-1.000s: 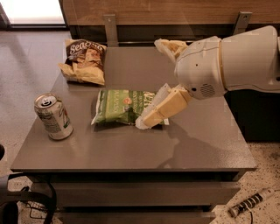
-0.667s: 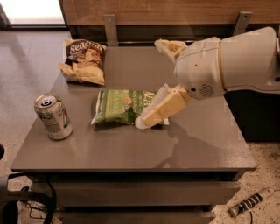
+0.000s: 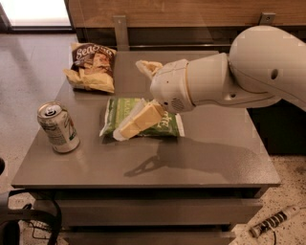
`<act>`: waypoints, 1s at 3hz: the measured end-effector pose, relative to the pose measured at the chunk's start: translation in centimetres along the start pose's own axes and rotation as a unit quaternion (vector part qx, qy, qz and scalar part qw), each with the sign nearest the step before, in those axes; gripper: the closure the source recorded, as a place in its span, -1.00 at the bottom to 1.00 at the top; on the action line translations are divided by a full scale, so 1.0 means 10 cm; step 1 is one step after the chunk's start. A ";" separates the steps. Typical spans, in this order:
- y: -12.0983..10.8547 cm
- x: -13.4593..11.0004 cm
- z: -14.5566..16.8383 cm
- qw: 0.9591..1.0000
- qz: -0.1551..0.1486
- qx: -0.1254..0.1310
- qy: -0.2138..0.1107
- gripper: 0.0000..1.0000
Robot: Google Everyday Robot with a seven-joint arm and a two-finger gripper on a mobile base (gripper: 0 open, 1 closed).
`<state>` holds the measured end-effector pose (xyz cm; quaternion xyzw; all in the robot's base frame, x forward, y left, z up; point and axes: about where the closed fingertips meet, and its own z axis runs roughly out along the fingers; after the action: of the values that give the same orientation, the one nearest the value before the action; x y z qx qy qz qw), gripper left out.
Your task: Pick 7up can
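Nearest to us runs the front edge of the grey table (image 3: 143, 177), and on the floor at lower right lies a striped, cable-like thing (image 3: 272, 222). On the table's front-left part we see the 7up can (image 3: 58, 128) standing upright, pull-tab top showing, alone and well apart from the arm. Moving to the middle, a green chip bag (image 3: 167, 125) lies flat, and the gripper (image 3: 130, 99) hangs over its left half, reaching in from the right on the white arm (image 3: 224, 86). Its jaws stand spread wide and hold nothing: one yellowish finger lies low across the bag, the other points up and away. Farther back, near the far-left corner, we have a brown chip bag (image 3: 91, 67). Behind the table rises a wood-panelled wall (image 3: 167, 12).
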<state>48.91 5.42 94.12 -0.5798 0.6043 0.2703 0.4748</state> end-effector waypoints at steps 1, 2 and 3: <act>0.03 0.01 0.40 0.999 0.010 -0.020 -0.042 -1.00; 0.11 -0.02 0.61 0.997 0.015 -0.034 -0.067 -1.00; 0.23 -0.05 0.85 0.995 0.024 -0.051 -0.082 -1.00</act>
<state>48.86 13.49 90.67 -0.5642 0.5626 0.3587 0.4862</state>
